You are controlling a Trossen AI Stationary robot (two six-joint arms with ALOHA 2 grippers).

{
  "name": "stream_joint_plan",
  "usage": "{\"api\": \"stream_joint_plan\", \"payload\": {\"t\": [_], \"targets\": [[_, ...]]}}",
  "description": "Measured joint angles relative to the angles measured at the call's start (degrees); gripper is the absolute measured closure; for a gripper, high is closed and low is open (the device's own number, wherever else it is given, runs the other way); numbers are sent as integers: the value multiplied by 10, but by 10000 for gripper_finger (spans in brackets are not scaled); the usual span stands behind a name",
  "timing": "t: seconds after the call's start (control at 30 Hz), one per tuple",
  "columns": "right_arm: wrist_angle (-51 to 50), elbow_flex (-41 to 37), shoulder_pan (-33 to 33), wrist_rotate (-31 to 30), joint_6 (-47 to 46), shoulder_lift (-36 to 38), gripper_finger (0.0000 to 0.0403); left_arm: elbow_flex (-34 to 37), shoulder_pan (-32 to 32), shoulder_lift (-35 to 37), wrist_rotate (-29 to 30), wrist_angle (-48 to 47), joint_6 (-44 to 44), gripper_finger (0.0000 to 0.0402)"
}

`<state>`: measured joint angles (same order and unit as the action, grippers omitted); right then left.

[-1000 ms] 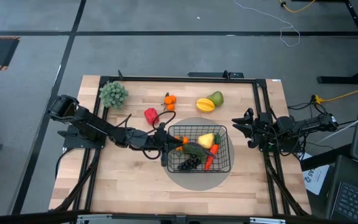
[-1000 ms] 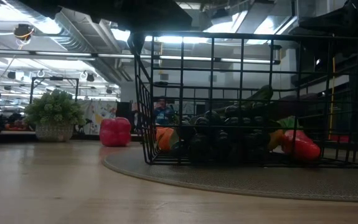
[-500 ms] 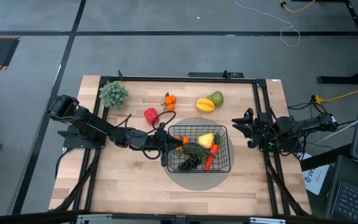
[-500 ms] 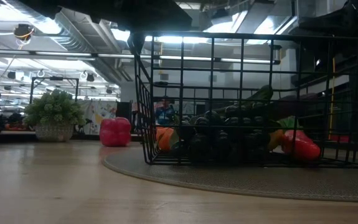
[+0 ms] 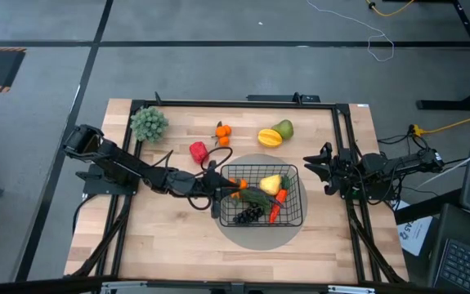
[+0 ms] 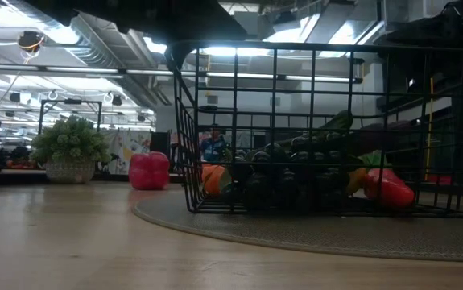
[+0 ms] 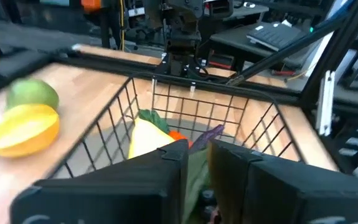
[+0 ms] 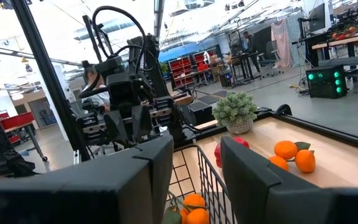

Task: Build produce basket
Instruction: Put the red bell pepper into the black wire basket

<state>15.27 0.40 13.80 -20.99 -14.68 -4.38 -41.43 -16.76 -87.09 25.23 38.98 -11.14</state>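
Observation:
The black wire basket stands on a grey round disc. Inside lie a yellow fruit, an orange cluster, the green cucumber, dark grapes and a red-orange piece. On the wood lie the red pepper, another orange cluster, a yellow fruit and the green fruit. My left gripper hovers at the basket's left rim, holding nothing; in its wrist view a narrow gap separates the fingers. My right gripper waits open beyond the basket's right side.
A small potted plant stands at the table's far left corner. A black frame rail runs around the table. Bare wood lies near the front edge. In the low view a person shows far behind the basket.
In the low view the dark mass of my left arm above the basket's left rim has hardly moved. The produce and the basket have stayed where they were.

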Motion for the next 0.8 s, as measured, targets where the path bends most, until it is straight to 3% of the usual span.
{"api": "stream_joint_plan", "payload": {"t": [0.13, 0.43, 0.57, 0.8], "targets": [[0, 0, 0, 0, 0, 0, 272, 0, 5, 0, 2, 0, 43, 321], [0, 0, 0, 0, 1, 0, 272, 0, 28, 0, 2, 4, 12, 251], [0, 0, 0, 0, -2, 0, 272, 0, 41, 0, 23, 5, -45, 246], [-1, 0, 0, 0, -17, 0, 272, 0, 68, 45, 111, -23, -19, 245]]}}
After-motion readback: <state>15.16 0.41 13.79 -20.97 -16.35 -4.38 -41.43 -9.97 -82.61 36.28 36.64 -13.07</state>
